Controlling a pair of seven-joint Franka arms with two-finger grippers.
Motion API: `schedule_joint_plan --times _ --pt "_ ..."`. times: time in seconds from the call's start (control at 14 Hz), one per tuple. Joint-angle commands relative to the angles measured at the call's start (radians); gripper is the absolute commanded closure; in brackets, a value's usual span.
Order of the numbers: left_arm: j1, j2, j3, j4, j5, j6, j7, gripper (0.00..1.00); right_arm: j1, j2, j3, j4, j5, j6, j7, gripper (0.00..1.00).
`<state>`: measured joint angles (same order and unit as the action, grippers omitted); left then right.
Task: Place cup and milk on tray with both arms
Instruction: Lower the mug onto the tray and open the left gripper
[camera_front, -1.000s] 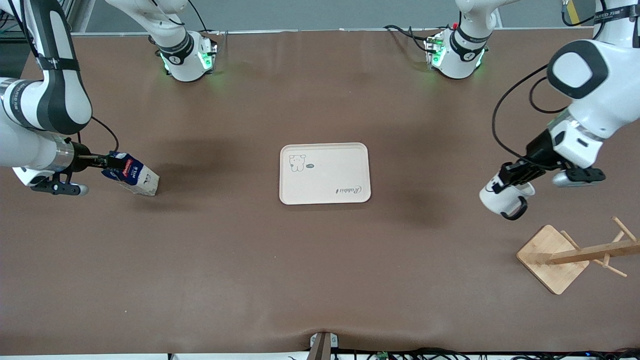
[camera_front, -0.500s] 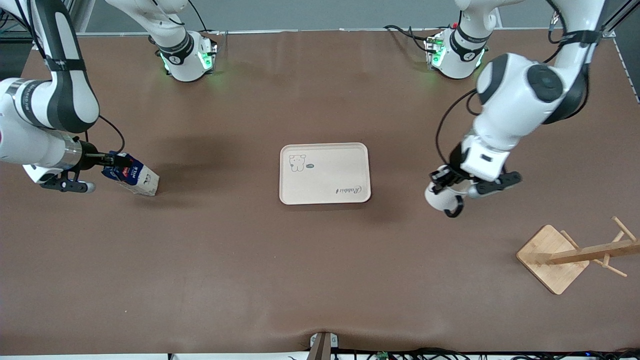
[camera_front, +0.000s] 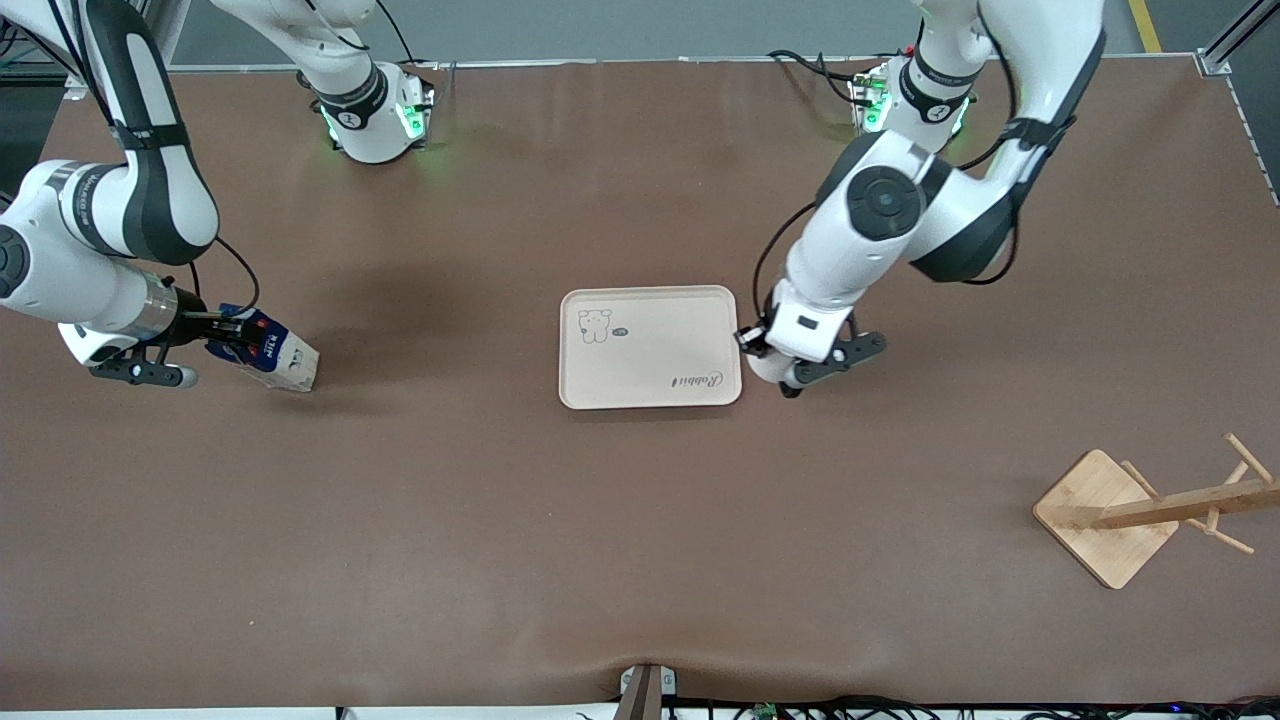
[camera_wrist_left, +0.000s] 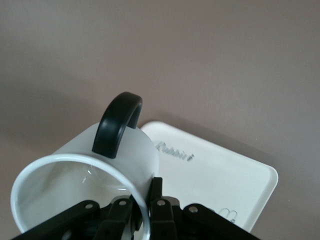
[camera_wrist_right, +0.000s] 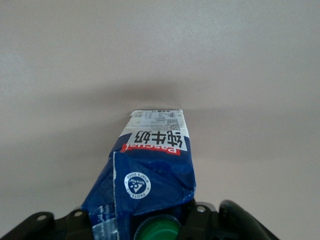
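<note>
The front view looks steeply down from high across the table, facing the arm bases at its 11 and 1 o'clock. The left wrist view sits close above the cup, looking toward the tray at 4 o'clock, which the front view shares. The right wrist view sits tight over the milk, also seen in front at 9 o'clock.

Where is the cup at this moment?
The cup is held in the left tool, in the air at the tray's edge toward the left arm's end.
</note>
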<state>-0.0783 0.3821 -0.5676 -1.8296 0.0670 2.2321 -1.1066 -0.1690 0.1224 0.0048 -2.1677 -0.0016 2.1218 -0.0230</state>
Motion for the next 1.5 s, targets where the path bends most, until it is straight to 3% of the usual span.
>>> schedule_joint_plan --times 0.0,0.21,0.5,0.86,1.21,1.29,1.36,1.43 --pt "-0.058 0.116 0.006 0.090 0.028 -0.028 -0.117 1.00 -0.015 -0.038 0.012 -0.027 0.023 -0.026 0.005 1.00" --pt "-0.089 0.179 0.006 0.101 0.025 -0.040 -0.165 1.00 -0.014 -0.041 0.012 -0.001 0.029 -0.061 -0.005 1.00" --pt "-0.156 0.271 0.017 0.184 0.030 -0.091 -0.312 1.00 -0.001 -0.037 0.014 0.097 0.031 -0.265 -0.006 1.00" --pt "-0.277 0.297 0.118 0.187 0.030 -0.092 -0.416 1.00 0.063 -0.020 0.012 0.276 0.106 -0.469 0.005 1.00" --pt "-0.301 0.310 0.138 0.184 0.072 -0.092 -0.449 0.96 0.138 0.023 0.012 0.419 0.104 -0.482 0.047 1.00" --pt "-0.301 0.313 0.138 0.185 0.085 -0.092 -0.449 0.60 0.163 0.025 0.012 0.437 0.104 -0.482 0.119 1.00" --pt "-0.301 0.311 0.138 0.187 0.089 -0.092 -0.449 0.03 0.184 0.026 0.012 0.457 0.106 -0.482 0.205 1.00" --pt "-0.301 0.308 0.138 0.188 0.099 -0.091 -0.449 0.00 0.221 0.029 0.014 0.474 0.104 -0.482 0.272 1.00"
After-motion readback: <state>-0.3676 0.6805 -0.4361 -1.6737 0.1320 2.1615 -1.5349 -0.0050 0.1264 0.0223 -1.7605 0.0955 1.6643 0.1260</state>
